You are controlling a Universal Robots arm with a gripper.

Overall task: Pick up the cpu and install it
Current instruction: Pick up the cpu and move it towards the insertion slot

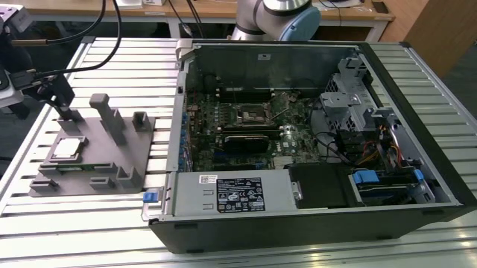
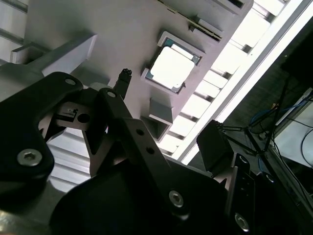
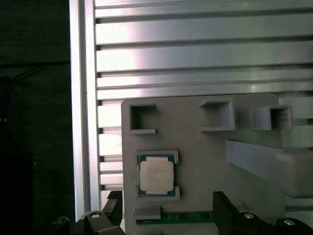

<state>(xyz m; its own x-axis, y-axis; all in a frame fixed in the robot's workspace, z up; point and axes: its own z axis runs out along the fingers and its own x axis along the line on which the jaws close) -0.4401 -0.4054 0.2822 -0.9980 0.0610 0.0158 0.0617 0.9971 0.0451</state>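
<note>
**Gripper** [image 3: 166,209]: at the exterior view's left, over the far left part of the grey tray [image 1: 89,187]. Its two dark fingers are spread wide, with nothing between them.

**cpu** [image 1: 67,148]: lies flat, silver top up, in a shallow framed seat on the tray's left part. It is square, so no long axis, and its edges run parallel with the tray's. In the first wrist view it sits just ahead of the gap between the fingers, roughly centred on that gap and untouched.

**Green circuit strip** [image 3: 186,218]: lies on the tray just beside the seat.

**Upright posts** [image 1: 111,118]: stand on the tray right of the cpu. Judged the closest obstruction to a descent.

**Computer case** [image 1: 417,111]: lies open at the exterior view's right. Its black socket [image 1: 249,114] is well apart from the cpu.
</note>
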